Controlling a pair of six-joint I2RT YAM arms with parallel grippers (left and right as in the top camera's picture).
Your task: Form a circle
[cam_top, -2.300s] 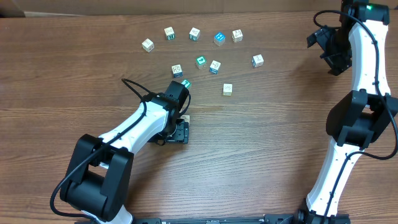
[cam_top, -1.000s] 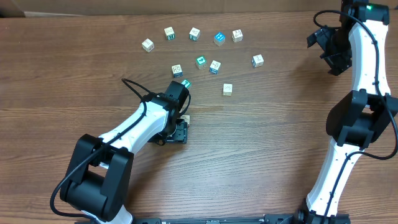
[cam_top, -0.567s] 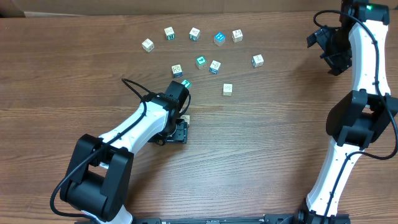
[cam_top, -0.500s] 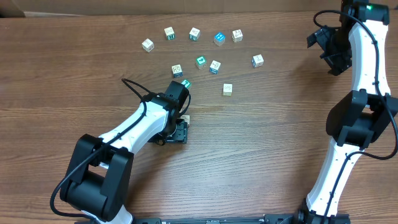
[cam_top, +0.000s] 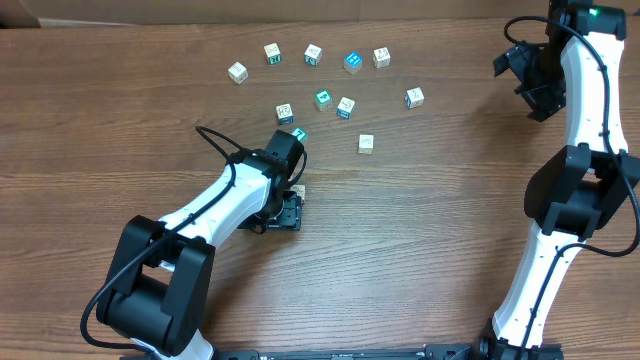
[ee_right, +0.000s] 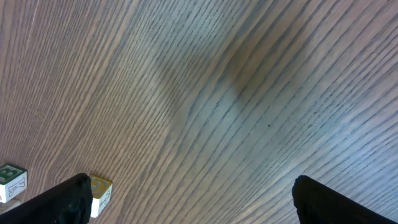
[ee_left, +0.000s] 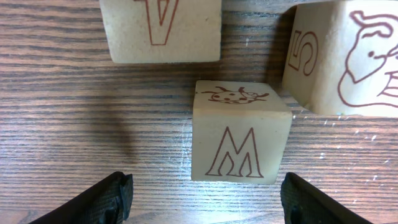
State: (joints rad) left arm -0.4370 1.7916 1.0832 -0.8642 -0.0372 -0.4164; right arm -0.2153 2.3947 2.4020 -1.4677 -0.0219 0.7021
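Though parked exactly as a second ago, straddles one cube (ee_left: 241, 134) of the circle (cam_top: 297, 190), mid bench (cam_top: 430, 230), with left pincer (ee_left: 205, 194) apart, clamped on nothing; holds right pincer (ee_right: 193, 194) wide apart, empty. Signals no progress yet.

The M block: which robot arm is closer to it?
Left. The left gripper hangs right at the M block, open fingers apart from it on either side. The right gripper is far off across the table.
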